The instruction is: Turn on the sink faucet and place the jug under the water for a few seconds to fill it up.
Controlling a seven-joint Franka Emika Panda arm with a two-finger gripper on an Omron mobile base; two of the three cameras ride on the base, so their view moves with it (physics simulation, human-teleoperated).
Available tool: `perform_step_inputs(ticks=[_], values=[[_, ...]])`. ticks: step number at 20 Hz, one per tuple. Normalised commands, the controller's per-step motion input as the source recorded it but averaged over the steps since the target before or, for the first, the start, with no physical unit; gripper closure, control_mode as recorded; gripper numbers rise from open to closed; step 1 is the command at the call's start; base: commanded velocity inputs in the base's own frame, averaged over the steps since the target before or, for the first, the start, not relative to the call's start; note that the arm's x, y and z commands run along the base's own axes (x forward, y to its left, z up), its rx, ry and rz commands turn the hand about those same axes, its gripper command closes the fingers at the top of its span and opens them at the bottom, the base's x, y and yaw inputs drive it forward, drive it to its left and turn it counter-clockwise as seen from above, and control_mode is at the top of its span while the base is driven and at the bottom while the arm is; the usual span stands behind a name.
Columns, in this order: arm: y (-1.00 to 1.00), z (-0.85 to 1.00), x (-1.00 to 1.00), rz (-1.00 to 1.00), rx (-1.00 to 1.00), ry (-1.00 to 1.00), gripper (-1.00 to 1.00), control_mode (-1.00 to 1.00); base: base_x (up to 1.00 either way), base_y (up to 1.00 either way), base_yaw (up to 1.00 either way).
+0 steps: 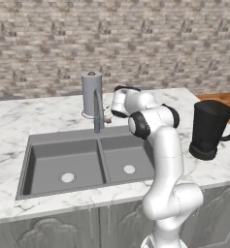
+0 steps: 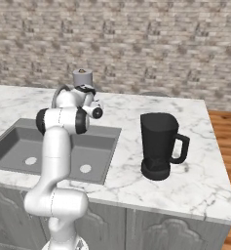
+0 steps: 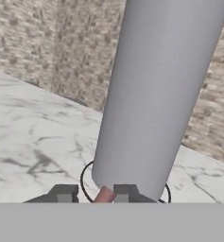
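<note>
Gripper (image 3: 95,194) fingers are pressed in on the small reddish lever (image 3: 104,195) of the sink faucet (image 1: 97,110); in the hand view the lever sits between the two dark tips, with the grey upright paper-towel roll (image 3: 158,94) standing close behind it on a thin wire ring base. From the left base view, the white arm reaches over the right basin of the sink (image 1: 63,160) toward the back edge, its hand level with the faucet's base beside the towel roll. No stream is visible at the spout, and both basins show only their pale round drains. Jug (image 2: 159,144) position: upright on the marble counter (image 2: 195,171) to the right of the sink, well apart from the faucet, handle turned away from the sink and toward the counter's right end.
</note>
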Motion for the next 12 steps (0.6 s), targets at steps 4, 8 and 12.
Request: perform_step_inputs(ticks=[4,8,12], values=[[-0.3,-0.03,0.0,-0.13,0.08,0.0,1.0,-1.0,0.0,0.0,0.0],[-0.74,-0.08,0.0,-0.12,0.18,0.0,1.0,-1.0,0.0,0.0,0.0],[-0.88,-0.15,0.0,-0.09,0.22,0.0,1.0,-1.0,0.0,0.0,0.0]])
